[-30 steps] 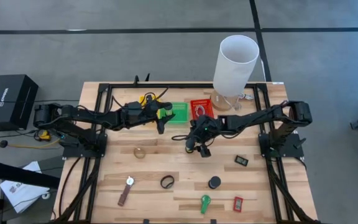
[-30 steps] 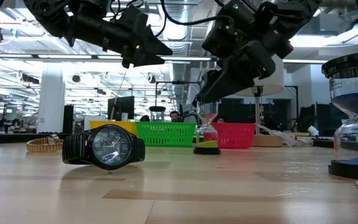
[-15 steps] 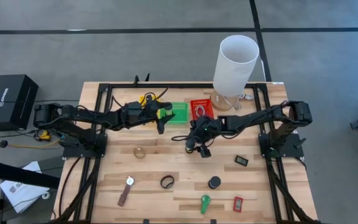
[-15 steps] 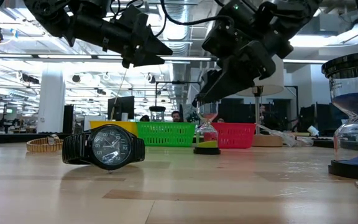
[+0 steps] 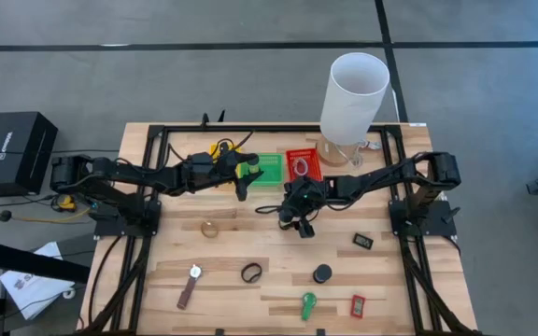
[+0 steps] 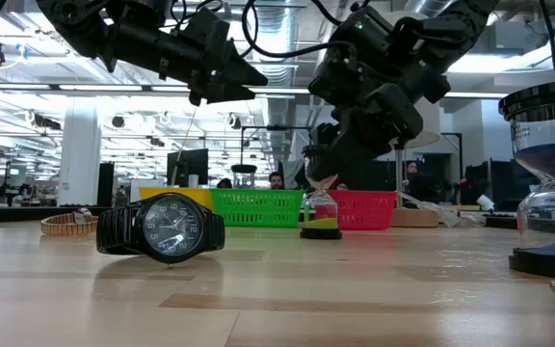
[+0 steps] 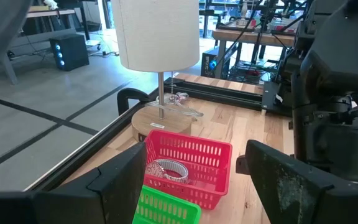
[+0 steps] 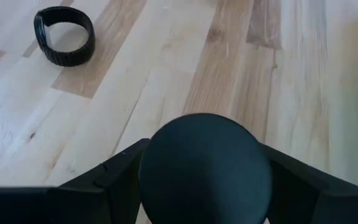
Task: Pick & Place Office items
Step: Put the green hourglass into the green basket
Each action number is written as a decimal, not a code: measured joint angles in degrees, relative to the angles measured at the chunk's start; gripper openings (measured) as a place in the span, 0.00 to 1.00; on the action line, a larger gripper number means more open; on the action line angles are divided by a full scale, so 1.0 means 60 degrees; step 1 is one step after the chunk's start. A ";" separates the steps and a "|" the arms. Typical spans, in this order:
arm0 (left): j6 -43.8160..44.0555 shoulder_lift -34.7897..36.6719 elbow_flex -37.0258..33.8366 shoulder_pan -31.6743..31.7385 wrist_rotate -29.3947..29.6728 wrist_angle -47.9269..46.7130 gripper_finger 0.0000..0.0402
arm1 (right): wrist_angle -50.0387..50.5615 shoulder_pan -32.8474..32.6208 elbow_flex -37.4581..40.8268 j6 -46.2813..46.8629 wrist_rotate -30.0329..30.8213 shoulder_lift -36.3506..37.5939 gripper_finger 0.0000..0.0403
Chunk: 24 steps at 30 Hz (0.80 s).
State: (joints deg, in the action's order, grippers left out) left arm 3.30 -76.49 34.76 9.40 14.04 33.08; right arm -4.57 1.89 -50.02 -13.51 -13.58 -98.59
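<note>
Basically the right hand (image 5: 298,225) reaches at a slant to the small hourglass (image 6: 321,214), which stands upright on the counter (image 5: 250,245) just in front of the baskets; its open fingers (image 8: 126,177) sit either side of the dark round cap (image 8: 205,168), not yet closed on it; so a straight drop looks wrong; the left hand (image 5: 243,185), open too, waits farther off by the green basket (image 5: 271,170).
</note>
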 joint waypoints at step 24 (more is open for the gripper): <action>0.0000 0.0000 0.0000 0.0000 0.0000 -0.0002 0.67 | -0.0406 0.0001 0.0000 0.0740 0.0025 0.0000 0.48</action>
State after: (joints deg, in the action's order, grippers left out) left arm 3.30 -76.49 34.76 9.40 14.04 33.07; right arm -7.00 1.90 -50.02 -9.06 -13.43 -98.59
